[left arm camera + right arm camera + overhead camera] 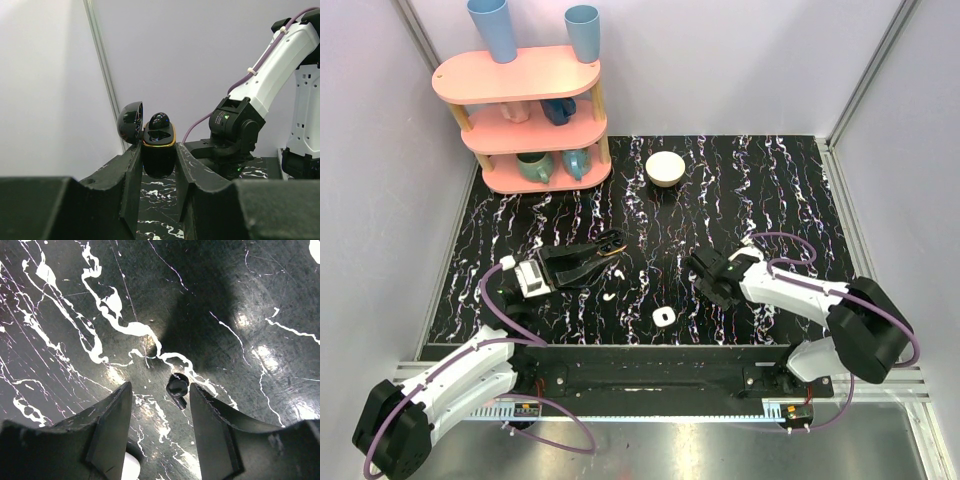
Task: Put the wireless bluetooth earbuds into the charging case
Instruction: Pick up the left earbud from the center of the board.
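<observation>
Matte fingers (131, 182); glossy, perhaps ovoid case (159, 145)

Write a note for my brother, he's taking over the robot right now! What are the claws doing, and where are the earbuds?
Left gripper: shut on the black charging case, with its lid open.
Right gripper: open, low over the table, one finger on each side of the loose black earbud, not gripping it.
Done: the first earbud sits in the case.
Left: close on the loose earbud, carry it over to the case and set it in the free slot.
</observation>
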Available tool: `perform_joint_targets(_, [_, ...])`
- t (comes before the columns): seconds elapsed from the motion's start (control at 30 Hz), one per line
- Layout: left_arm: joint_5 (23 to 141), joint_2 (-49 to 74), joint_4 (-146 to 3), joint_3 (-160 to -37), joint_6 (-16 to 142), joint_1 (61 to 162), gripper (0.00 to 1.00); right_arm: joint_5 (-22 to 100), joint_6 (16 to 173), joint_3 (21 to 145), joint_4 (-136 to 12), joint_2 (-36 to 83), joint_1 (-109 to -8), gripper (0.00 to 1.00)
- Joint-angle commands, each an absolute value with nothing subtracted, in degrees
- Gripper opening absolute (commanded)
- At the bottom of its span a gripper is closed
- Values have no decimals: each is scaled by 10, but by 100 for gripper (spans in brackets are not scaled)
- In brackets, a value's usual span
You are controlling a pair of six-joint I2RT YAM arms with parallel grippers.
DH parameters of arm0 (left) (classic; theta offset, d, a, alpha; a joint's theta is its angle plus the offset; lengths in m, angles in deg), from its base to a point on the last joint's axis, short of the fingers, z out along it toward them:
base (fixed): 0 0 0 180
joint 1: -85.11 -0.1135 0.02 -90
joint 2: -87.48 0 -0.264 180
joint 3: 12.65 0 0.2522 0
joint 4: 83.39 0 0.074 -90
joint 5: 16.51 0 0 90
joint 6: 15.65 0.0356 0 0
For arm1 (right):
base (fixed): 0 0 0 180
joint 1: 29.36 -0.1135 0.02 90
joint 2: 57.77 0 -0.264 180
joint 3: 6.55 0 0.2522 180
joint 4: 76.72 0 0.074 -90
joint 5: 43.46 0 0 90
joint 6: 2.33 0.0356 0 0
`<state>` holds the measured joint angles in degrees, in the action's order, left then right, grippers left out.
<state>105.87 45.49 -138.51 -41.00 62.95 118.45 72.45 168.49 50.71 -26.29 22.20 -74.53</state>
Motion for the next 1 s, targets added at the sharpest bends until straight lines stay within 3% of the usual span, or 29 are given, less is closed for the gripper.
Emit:
perform_joint_targets(0.0, [1050,456,-1406,-411,640,1187,0,713,1685,524,-279,232,-737,56])
perform_joint_targets(0.97, [1047,445,-1406,-411,642,1187,0,668,1689,526,-284,260,-731,50])
